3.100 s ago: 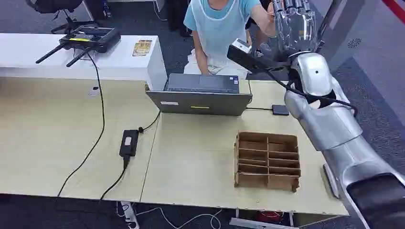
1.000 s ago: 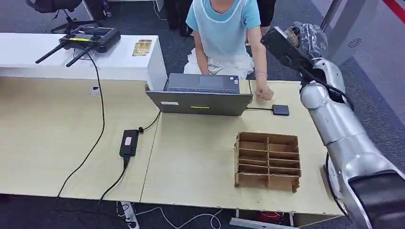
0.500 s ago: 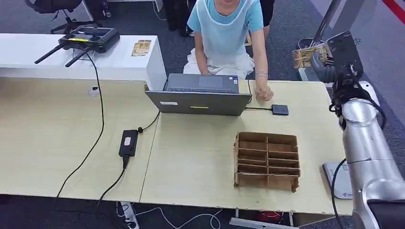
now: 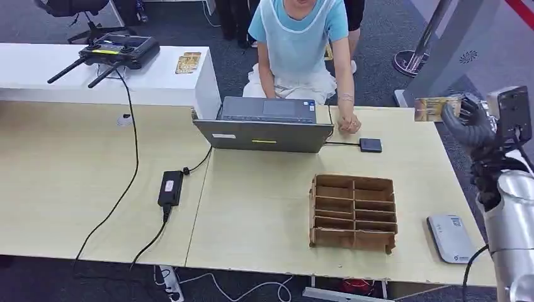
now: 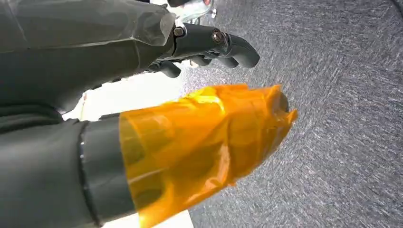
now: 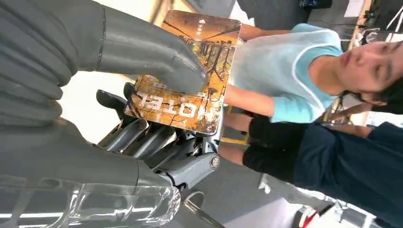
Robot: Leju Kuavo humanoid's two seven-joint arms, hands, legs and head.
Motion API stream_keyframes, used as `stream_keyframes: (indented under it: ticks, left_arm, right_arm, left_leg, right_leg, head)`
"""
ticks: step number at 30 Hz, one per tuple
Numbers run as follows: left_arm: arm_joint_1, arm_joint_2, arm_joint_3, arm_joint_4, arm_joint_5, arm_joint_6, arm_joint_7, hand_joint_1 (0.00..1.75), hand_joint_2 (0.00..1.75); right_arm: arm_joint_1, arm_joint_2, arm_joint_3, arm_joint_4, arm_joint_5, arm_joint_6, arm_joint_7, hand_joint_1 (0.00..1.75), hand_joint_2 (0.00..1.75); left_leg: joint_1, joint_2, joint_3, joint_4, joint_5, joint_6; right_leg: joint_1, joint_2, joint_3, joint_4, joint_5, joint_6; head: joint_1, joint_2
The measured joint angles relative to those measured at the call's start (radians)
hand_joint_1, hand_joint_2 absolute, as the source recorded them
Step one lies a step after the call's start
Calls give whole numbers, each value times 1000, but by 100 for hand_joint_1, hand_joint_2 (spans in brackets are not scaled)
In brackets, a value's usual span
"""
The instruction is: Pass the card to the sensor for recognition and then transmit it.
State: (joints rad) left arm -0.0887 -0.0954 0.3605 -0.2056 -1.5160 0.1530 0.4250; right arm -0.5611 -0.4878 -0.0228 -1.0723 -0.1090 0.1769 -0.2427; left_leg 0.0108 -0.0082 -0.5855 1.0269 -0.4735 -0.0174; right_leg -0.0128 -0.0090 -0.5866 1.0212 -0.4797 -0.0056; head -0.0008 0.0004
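**Hotel card held aloft past the table's right edge**

A laptop (image 4: 264, 126) is seen at the back of the wooden table (image 4: 82, 182), with a person in a light blue top (image 4: 296, 38) seated behind it, one hand resting on the tabletop just beside a small black sensor pad (image 4: 370, 145) wired to the laptop. A cardboard divider box (image 4: 352, 212) stands in front of the pad, and a grey device (image 4: 450, 238) lies near the front right corner. A black power brick (image 4: 170, 188) and its cable are laid out at the middle left.

The card (image 4: 434, 108) is held by the right hand (image 4: 469, 119), pinched between thumb (image 6: 147, 57) and fingers, above and beyond the table's right edge, well apart from the pad. Its long axis is kept roughly level, its free end pointing toward the person. The word HOTEL is printed on its face.

The left hand (image 5: 142, 118) is seen over grey carpet, fingers open with nothing in them.
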Motion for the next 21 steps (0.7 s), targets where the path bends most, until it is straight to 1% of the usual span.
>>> stream_keyframes:
  ticks: [4,8,11,13,17,21]
  left_arm:
    - [5,1,7,0,5,8,-2,0,0]
    - [8,2,14,1,5,8,-2,0,0]
    - [10,4,19,1,6,9,-2,0,0]
    - [12,5,24,1,7,11,-2,0,0]
    - [15,9,29,1,7,12,-3,0,0]
    - [15,10,32,1,7,15,-10,0,0]
  right_arm:
    - [99,-36,-49,0,-40,55,-43,175,175]
    - [174,-56,-93,0,-61,106,-57,175,175]
    - [227,-78,-108,-3,-60,155,-82,175,175]
    - [259,-90,-116,-10,-60,176,-96,175,175]
    - [314,-112,-133,-24,-60,203,-101,175,175]
    - [350,-133,-146,-27,-72,246,-101,175,175]
  left_leg:
    - [0,0,0,0,0,0]
    - [0,0,0,0,0,0]
    - [0,0,0,0,0,0]
    - [0,0,0,0,0,0]
    - [0,0,0,0,0,0]
    - [0,0,0,0,0,0]
  right_leg:
    - [0,0,0,0,0,0]
    - [0,0,0,0,0,0]
    - [0,0,0,0,0,0]
    - [0,0,0,0,0,0]
    - [0,0,0,0,0,0]
    - [0,0,0,0,0,0]
  head:
    - [0,0]
    - [0,0]
    - [0,0]
    - [0,0]
    - [0,0]
    - [0,0]
